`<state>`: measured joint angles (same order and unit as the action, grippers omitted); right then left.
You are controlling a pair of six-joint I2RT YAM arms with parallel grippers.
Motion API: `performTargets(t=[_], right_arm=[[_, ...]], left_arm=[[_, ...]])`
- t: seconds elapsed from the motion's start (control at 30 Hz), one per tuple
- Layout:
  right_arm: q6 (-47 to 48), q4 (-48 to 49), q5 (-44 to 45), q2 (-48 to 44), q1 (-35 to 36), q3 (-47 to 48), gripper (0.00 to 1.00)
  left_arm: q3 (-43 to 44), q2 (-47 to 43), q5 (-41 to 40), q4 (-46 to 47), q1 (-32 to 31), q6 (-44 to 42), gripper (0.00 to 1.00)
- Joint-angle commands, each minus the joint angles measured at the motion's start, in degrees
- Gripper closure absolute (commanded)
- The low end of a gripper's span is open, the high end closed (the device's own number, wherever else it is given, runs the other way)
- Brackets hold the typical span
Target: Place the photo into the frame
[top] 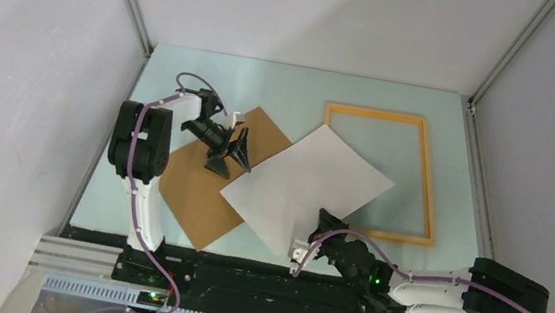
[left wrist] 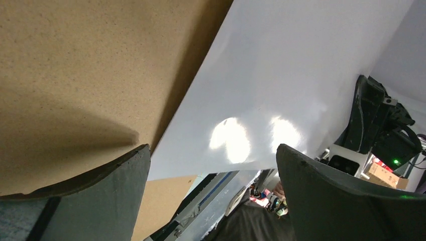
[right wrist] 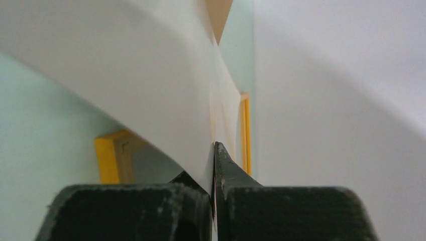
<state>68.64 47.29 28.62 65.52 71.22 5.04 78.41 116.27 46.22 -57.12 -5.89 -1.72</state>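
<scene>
One photo (top: 307, 185) lies white side up in the middle of the pale green desk (top: 293, 91), turned at a slant. Its far right corner covers the left part of the one frame (top: 428, 182), the orange-yellow rectangle lying flat toward the far right. Its left edge overlaps the one brown backing board (top: 196, 190), which lies slanted on the left of the desk.

There are two arms and two grippers. The right gripper (top: 322, 218) is at the photo's near edge with its two fingers (right wrist: 236, 175) pressed together, pinching the sheet between them. In the right wrist view the paper curves away from the fingers, with a yellow corner of the frame showing beneath it and one thin rail beyond.

The left gripper (top: 230, 157) hangs above the far part of the backing board, just beside the photo's left edge, with its two fingers (left wrist: 120, 175) spread wide and nothing between them. The left wrist view shows the speckled brown board on one side and the glossy white sheet on the other.
</scene>
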Motion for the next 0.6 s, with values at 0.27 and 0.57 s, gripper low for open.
performTargets(t=[0.27,0.57], right_arm=[[-4.8,-16.9,-3.5,-4.4,-4.2,-3.4,1.00],[-8.6,-31.7,-5.2,-5.3,-4.8,-0.1,0.96]], left_arm=[[1.6,-0.9,-3.7,0.8,-2.0,0.9,0.00],[5.9,0.5,-4.3,0.8,-2.9,1.3,0.00]])
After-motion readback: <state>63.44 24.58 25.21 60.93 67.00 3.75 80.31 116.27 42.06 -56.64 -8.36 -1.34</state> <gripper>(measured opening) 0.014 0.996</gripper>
